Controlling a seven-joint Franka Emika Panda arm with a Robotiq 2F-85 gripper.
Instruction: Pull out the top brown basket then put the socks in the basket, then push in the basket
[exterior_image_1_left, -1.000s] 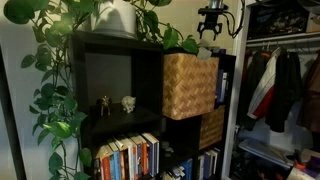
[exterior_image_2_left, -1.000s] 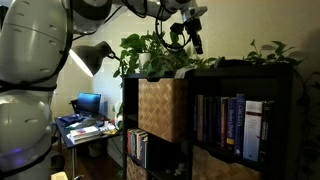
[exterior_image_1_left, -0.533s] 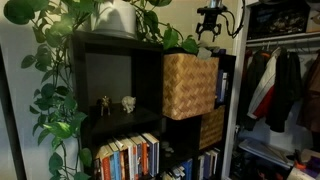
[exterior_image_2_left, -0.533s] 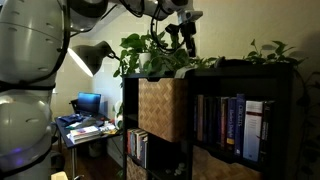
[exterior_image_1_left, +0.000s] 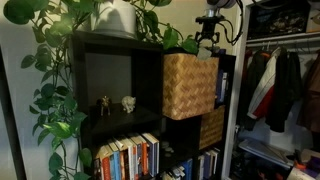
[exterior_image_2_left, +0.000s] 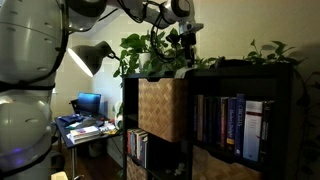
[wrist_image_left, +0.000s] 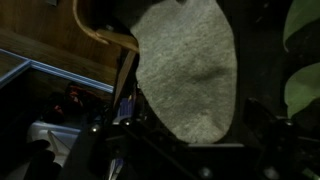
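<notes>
Gripper (exterior_image_1_left: 208, 42) open over grey socks (wrist_image_left: 185, 70), above pulled-out top brown basket (exterior_image_1_left: 190, 85).

top brown basket (exterior_image_1_left: 189, 86): tan weave | sock (wrist_image_left: 185, 70): apparently speckled grey | shelf (exterior_image_1_left: 78, 100): black

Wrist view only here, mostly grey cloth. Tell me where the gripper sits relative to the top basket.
Observer: The gripper hangs above the top of the shelf unit, roughly over the tan wicker basket.
Operator: Confirm the basket is pulled out.
Observer: Yes, it juts forward past the shelf front in both exterior views.
Operator: Report what's near the grey sock I'm reaching for.
Observer: Leaves of the trailing plant sit right beside the gripper.
</notes>
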